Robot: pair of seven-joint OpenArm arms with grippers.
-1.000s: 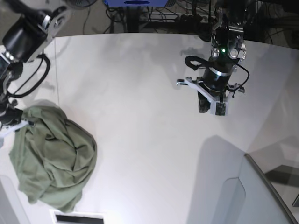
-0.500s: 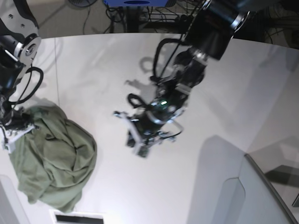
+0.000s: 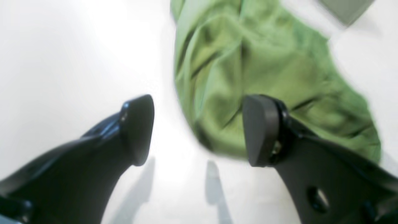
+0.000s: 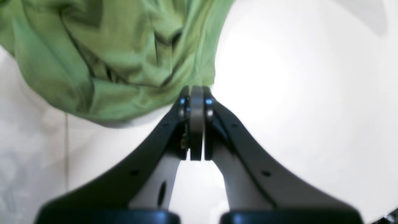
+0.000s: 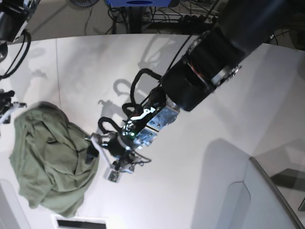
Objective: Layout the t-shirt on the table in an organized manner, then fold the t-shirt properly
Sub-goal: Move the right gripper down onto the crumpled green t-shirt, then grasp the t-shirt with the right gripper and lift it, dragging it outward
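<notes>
The olive-green t-shirt (image 5: 52, 157) lies crumpled in a heap at the left of the white table (image 5: 162, 205). My left gripper (image 5: 101, 163) has reached across to the heap's right edge and stands open. In the left wrist view its fingers (image 3: 261, 130) straddle the border of the t-shirt (image 3: 248, 71), with bare table (image 3: 62, 62) under the other finger. My right gripper (image 5: 5, 112) sits at the heap's upper left. In the right wrist view the right gripper (image 4: 193, 95) is shut, its tips holding nothing.
A grey translucent panel (image 5: 267, 200) rises at the lower right. A dark slot (image 5: 78, 223) lies at the table's front edge below the shirt. A thin seam line (image 5: 56, 71) runs down the table's left side. Cables and stands crowd the floor behind.
My left arm swept from the far right across the table to the shirt's right edge, and its gripper opened. My right gripper shifted up and left.
</notes>
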